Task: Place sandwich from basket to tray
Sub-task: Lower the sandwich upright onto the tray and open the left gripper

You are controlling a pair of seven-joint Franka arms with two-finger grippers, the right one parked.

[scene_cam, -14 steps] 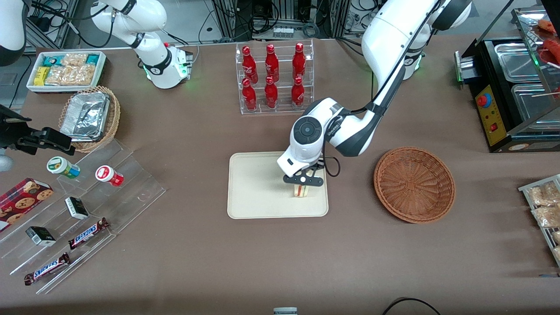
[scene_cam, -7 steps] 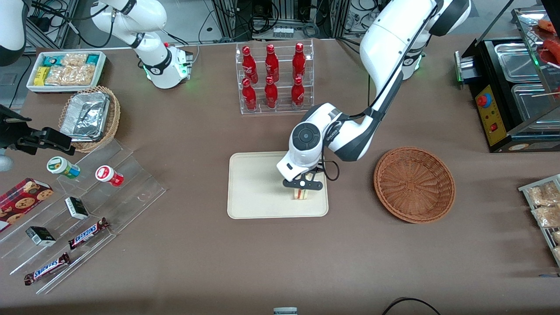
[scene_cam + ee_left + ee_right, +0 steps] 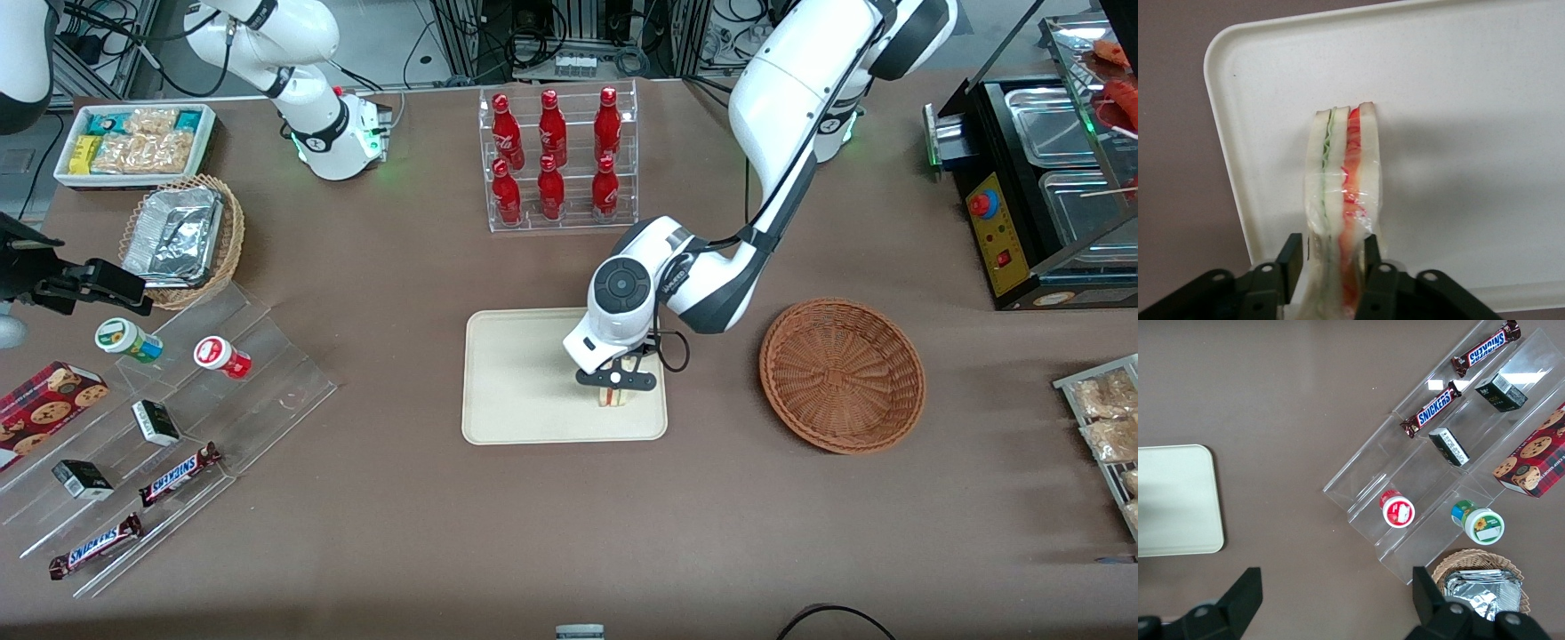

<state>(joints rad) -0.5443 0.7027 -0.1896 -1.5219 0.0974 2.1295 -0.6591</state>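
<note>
— Where is the sandwich [image 3: 614,396] at this moment?

— It stands on the tray [image 3: 520,391], on its edge, in the part of the tray nearest the basket [image 3: 841,374] and toward the front camera. The wrist view shows it [image 3: 1343,200] wrapped in clear film, three pale bread slices with a green layer and a red layer between them, its lower end on the cream surface of the tray [image 3: 1458,120].

— And the tool?

— The tool [image 3: 615,380] is right over the sandwich, clamped on it. In the wrist view the two black fingers [image 3: 1290,263] press against the bread from either side, and the tool [image 3: 1331,267] grips the wedge near its upper end.

— Is the basket holding anything?

— Nothing shows in it. It sits on the brown tabletop [image 3: 569,516], beside the tray toward the working arm's end, well apart from the sandwich.

— What else is around?

— A clear rack of red bottles [image 3: 556,156] stands farther from the front camera than the tray. Toward the parked arm's end there is a clear stepped display [image 3: 169,436] with Snickers bars [image 3: 178,474], small dark boxes and two lidded cups, a cookie box [image 3: 44,411], a tan wicker basket with foil containers [image 3: 182,236] and a white bin of snack packets [image 3: 133,142].
</note>
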